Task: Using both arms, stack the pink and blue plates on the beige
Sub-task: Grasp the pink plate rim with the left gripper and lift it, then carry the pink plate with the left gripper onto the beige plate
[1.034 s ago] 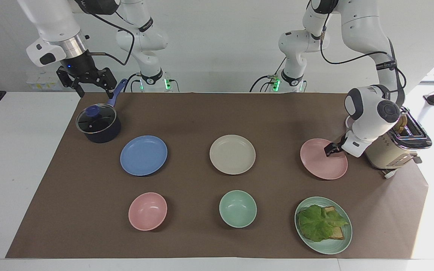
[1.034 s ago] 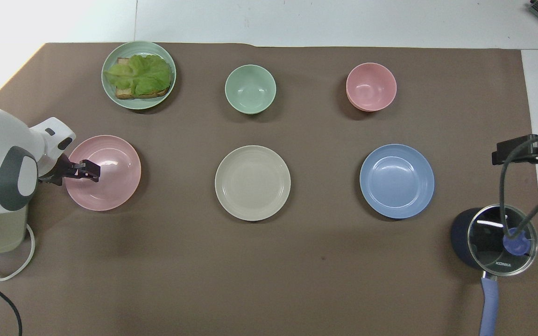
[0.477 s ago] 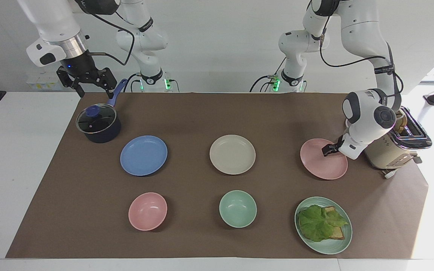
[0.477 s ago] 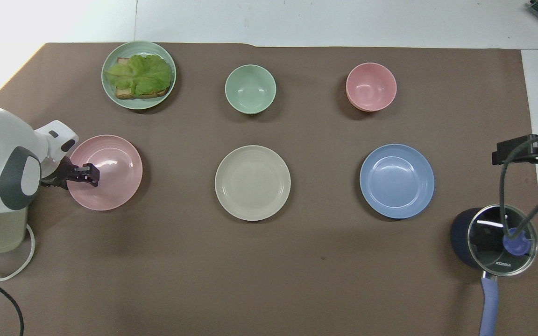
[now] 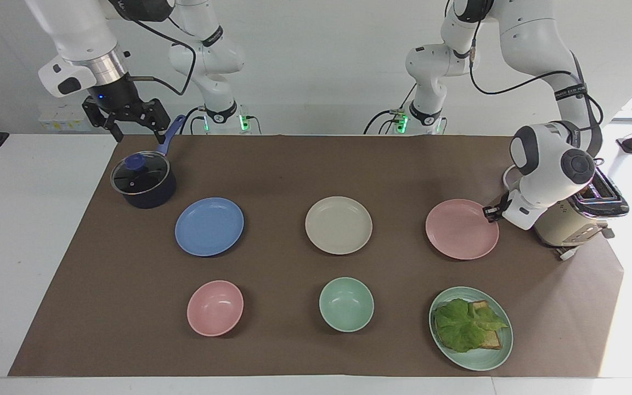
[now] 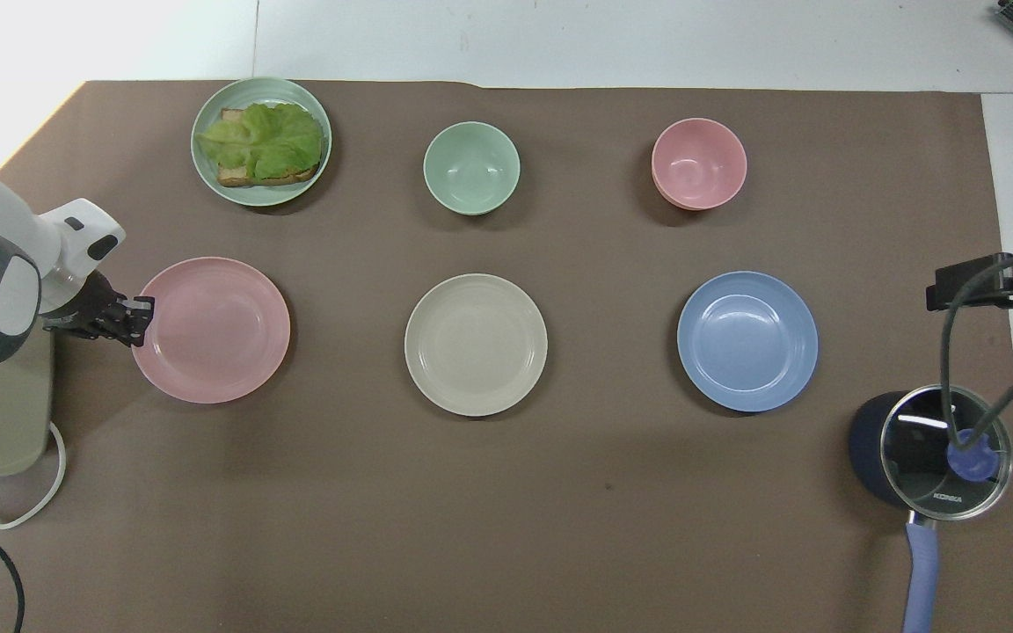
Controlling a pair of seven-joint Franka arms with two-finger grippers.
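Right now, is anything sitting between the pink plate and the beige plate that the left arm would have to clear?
Nothing visible. The left hand grips the pink plate by its rim, and only bare brown mat lies between it and the beige plate.

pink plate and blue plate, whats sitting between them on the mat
The beige plate sits alone between the pink plate and the blue plate, with bare mat on both sides; the overhead view shows it.

Facing and overhead cameras, half-turned apart, share the table point(image 5: 316, 164)

"KONKA" on pot lid point(image 6: 946, 444)
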